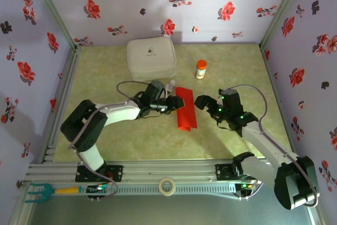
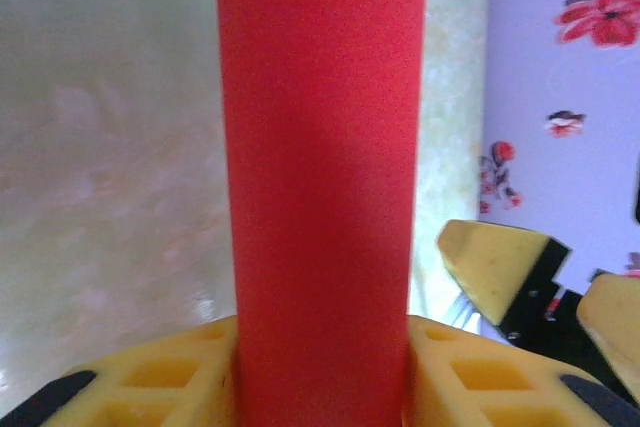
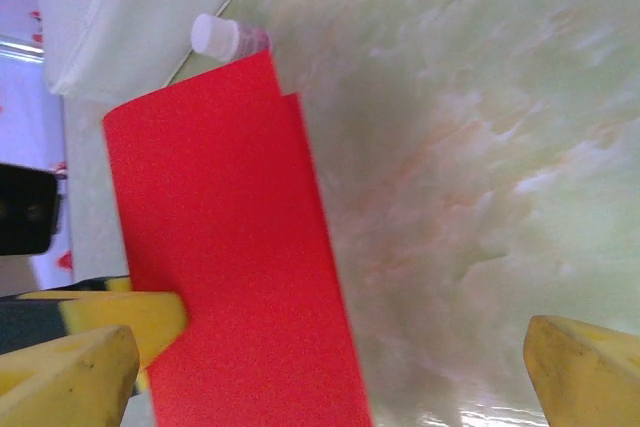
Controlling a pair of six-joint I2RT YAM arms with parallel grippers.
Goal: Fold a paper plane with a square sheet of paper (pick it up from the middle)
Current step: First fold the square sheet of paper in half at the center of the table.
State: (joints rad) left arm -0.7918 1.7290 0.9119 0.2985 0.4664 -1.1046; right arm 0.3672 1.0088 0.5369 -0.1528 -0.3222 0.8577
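Note:
The square sheet of paper [image 1: 186,108] is bright red and folded over into a narrow upright strip on the green mat. Its two layers end slightly offset in the right wrist view [image 3: 230,267]. My left gripper [image 1: 169,104] reaches in from the left and is part open over the strip, which shows between its yellow fingers [image 2: 470,372] and rises up the left wrist view [image 2: 320,147]. My right gripper [image 1: 202,101] hangs open just right of the paper, its yellow fingertips [image 3: 585,372] wide apart and not touching it. A paper plane is out of view.
A white rounded case [image 1: 151,57] sits at the back, with a small clear bottle [image 1: 171,84] in front of it and an orange-capped bottle [image 1: 200,69] to its right. A tape roll [image 1: 167,186] lies on the front rail. Flowered walls close in three sides.

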